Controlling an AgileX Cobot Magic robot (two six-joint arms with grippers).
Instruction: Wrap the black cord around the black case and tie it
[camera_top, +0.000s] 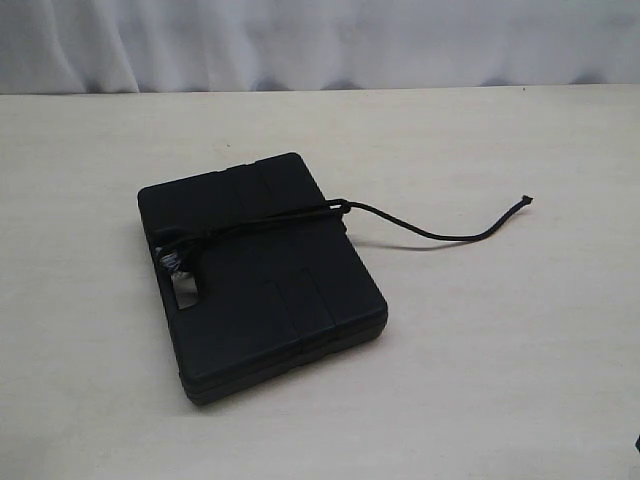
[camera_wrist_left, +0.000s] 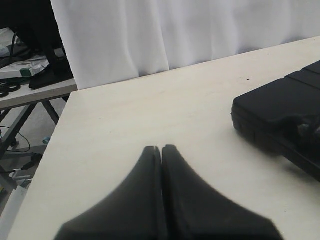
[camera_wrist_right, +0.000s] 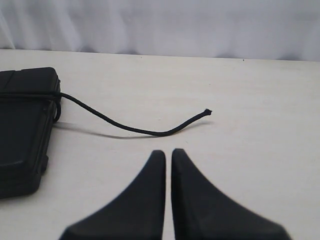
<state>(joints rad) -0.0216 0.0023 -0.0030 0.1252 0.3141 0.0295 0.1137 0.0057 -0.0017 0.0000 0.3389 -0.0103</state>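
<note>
Black cord (camera_top: 450, 238) tail runs off black case (camera_top: 262, 275) toward right table (camera_top: 500, 380) edge. Right gripper (camera_wrist_right: 168, 152) nearer, pressed together, empty; left gripper (camera_wrist_left: 161, 148) same.

**Inspector:** Colour of the flat rectangular matte plastic case (camera_top: 262, 275)?

**Assistant:** Black throughout. Its moulded panel lines are the only pattern.

**Inspector:** And the long thin braided cord (camera_top: 440, 232)?

**Assistant:** Also black. A greyish tuft (camera_top: 172, 262) shows at the case's slot.

**Inspector:** Surroundings?

**Assistant:** The smooth tabletop (camera_top: 500, 380) is pale cream and plain, with a few tiny dark specks. The draped cloth backdrop (camera_top: 320, 40) is white with soft grey folds. The left pincer (camera_wrist_left: 161, 149) and the right pincer (camera_wrist_right: 168, 152) are both plain matte black.
</note>
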